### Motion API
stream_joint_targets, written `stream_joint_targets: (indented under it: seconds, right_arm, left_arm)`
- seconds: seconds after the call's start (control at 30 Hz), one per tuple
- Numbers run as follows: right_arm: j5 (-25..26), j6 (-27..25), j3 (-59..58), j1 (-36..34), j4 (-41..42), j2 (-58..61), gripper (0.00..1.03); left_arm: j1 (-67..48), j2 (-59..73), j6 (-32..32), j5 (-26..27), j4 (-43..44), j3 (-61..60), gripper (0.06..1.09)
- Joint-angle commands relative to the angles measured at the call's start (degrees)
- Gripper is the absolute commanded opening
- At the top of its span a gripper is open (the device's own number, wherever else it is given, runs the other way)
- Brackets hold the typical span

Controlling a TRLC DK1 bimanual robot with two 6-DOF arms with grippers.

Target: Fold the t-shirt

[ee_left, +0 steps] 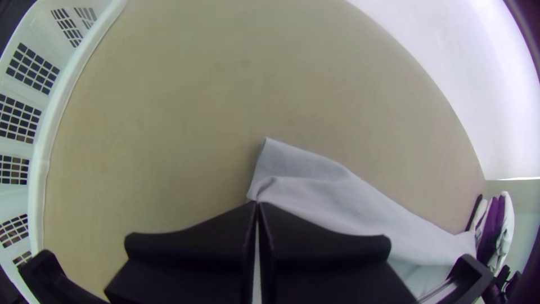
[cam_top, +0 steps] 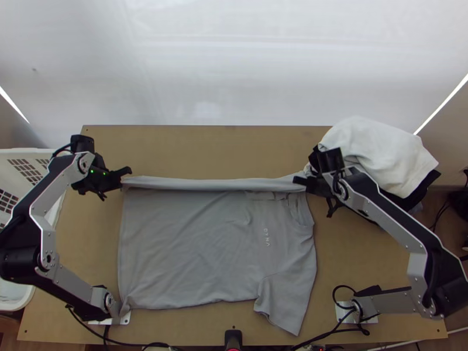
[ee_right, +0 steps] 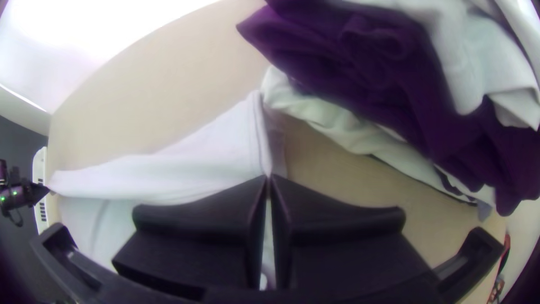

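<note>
At the near edge of the desk, well short of all the fingers, a small black device and loose cables. A little farther in, on the near side of the fingers, the grey T-shirt: spread mostly flat, with soft creases and small lettering on the chest. Near sleeve pointing back toward the desk's near edge; collar just short of the right fingers. Hem side running back on the near side of the left fingers.

Farther up, along the far side of the T-shirt, a long narrow band of its cloth stretched from fingers to fingers. Pinched at one end by the left gripper, fingers pressed together on the hem-side end; pinched at the other by the right gripper, fingers also closed together on the cloth, near the shoulder.

Out to the left of the left fingers, a white basket with grid openings. Right of the right fingers and reaching beyond, a heap of clothes, white, black and purple. Farthest, beyond the fingers and the desk's far edge, a white backdrop.
</note>
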Motion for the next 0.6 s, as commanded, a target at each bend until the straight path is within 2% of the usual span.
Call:
stream_joint_targets:
  seconds: [0.0,0.23,0.27,0.37,0.4,0.5,0.53,0.57]
  right_arm:
    - [0.1,1.8,-5.9,2.0,-0.3,-3.6,0.03]
    - [0.5,3.2,-9.7,1.8,2.1,-3.2,0.03]
    - [0.9,3.2,-10.0,1.7,2.4,-3.2,0.07]
    - [1.0,2.8,-10.5,1.6,2.4,-3.4,0.34]
    - [1.0,2.7,-10.6,1.5,2.3,-3.5,0.44]
    - [1.0,1.6,-11.2,1.5,2.2,-4.2,0.63]
    - [1.0,1.6,-11.7,1.4,1.6,-4.8,0.69]
    - [0.9,1.5,-12.9,1.3,-0.4,-7.8,0.89]
  left_arm:
    - [-1.5,-3.3,0.6,1.1,0.1,-5.5,0.09]
    - [-4.1,-4.0,0.8,1.0,-1.3,-9.6,0.09]
    - [-4.2,-4.0,1.2,1.0,-1.3,-10.0,0.09]
    - [-4.0,-4.2,3.0,1.0,-1.3,-10.7,0.1]
    - [-3.9,-4.7,4.2,1.0,-1.3,-11.1,0.13]
    - [-3.9,-6.8,7.8,1.1,-1.2,-12.0,0.38]
    - [-3.9,-7.6,8.8,1.0,-1.0,-12.3,0.5]
    - [-3.1,-8.1,8.7,1.1,-1.1,-12.3,0.77]
